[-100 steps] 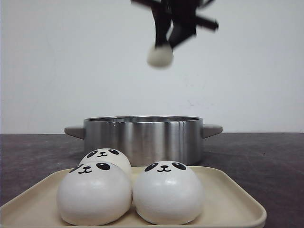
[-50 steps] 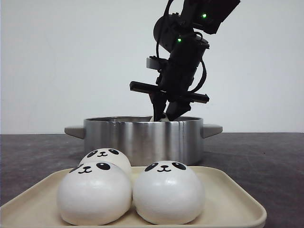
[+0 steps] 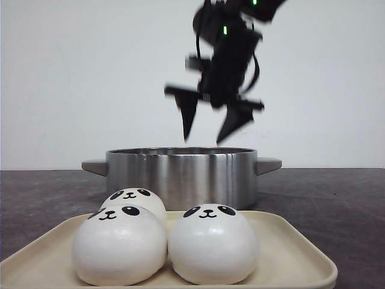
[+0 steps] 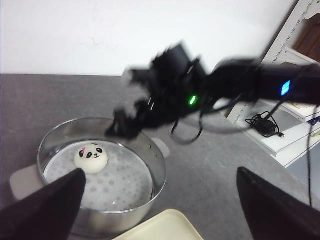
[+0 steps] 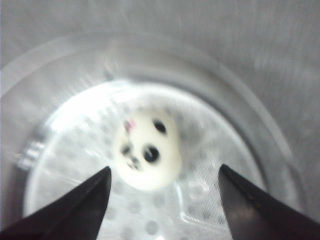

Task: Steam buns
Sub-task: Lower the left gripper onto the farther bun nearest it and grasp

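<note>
One bun [image 4: 91, 157] inside pot [image 3: 180, 174], right gripper [image 3: 209, 123] spread above rim.

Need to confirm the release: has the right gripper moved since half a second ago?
Yes. The right gripper has risen, open and empty: its fingertips were down at the round steel pot's rim and now hang clearly above it. The white panda-face bun lies inside.

We see even, soft light and faint shadows. The right gripper [image 3: 209, 123] is motion-blurred, the right wrist view smeared throughout. Glare streaks the steel pot [image 3: 180, 174]; near buns [image 3: 213, 244] look sharp.
</note>
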You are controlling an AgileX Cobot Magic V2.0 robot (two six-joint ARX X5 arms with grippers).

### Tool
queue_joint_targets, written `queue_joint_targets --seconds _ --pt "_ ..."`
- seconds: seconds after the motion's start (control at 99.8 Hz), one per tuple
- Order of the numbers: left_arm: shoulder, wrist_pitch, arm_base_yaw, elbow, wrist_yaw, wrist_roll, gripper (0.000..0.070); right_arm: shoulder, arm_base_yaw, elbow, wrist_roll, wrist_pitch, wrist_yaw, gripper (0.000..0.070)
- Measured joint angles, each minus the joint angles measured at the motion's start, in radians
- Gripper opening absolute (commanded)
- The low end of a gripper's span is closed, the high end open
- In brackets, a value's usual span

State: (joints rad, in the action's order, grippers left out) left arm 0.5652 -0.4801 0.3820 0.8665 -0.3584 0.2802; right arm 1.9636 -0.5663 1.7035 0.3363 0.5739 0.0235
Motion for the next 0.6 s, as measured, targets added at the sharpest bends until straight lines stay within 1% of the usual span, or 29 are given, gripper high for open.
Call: queue_joint_targets --seconds 0.02,0.03,0.05,0.14,0.23,0.371,0.501,0.581,0.601 --pt "0.005 -0.004 0.000 0.000 0.000 0.000 0.0501 -0.013 -0.001 0.018 0.000 0.016 0.000 0.0083" --pt "0.008 -0.006 0.000 0.000 0.000 0.000 0.0502 -0.020 -0.002 0.028 0.000 0.025 0.000 0.0030" --pt "0.014 -0.011 0.000 0.000 0.000 0.000 0.0502 -0.035 -0.003 0.048 -0.001 0.043 0.000 0.0000" --pt "0.061 -0.035 0.004 0.000 0.001 0.000 0.0505 -0.127 -0.018 0.117 -0.024 0.101 0.005 0.0003" --pt "0.133 -0.062 0.025 0.000 0.013 0.004 0.0517 -0.247 -0.060 0.136 -0.049 0.135 0.012 0.0003" --pt "0.286 -0.105 0.069 0.000 0.021 0.045 0.0526 -0.418 -0.153 0.136 -0.069 0.206 0.063 0.0003" --pt "0.439 -0.123 0.126 0.000 0.021 0.076 0.0534 -0.549 -0.248 0.136 -0.072 0.230 0.137 0.0003" --pt "0.536 -0.122 0.160 0.000 0.021 0.096 0.0602 -0.618 -0.299 0.136 -0.074 0.230 0.203 0.0003" --pt "0.560 -0.123 0.167 0.000 0.021 0.103 0.0608 -0.632 -0.310 0.136 -0.075 0.230 0.220 0.0003"
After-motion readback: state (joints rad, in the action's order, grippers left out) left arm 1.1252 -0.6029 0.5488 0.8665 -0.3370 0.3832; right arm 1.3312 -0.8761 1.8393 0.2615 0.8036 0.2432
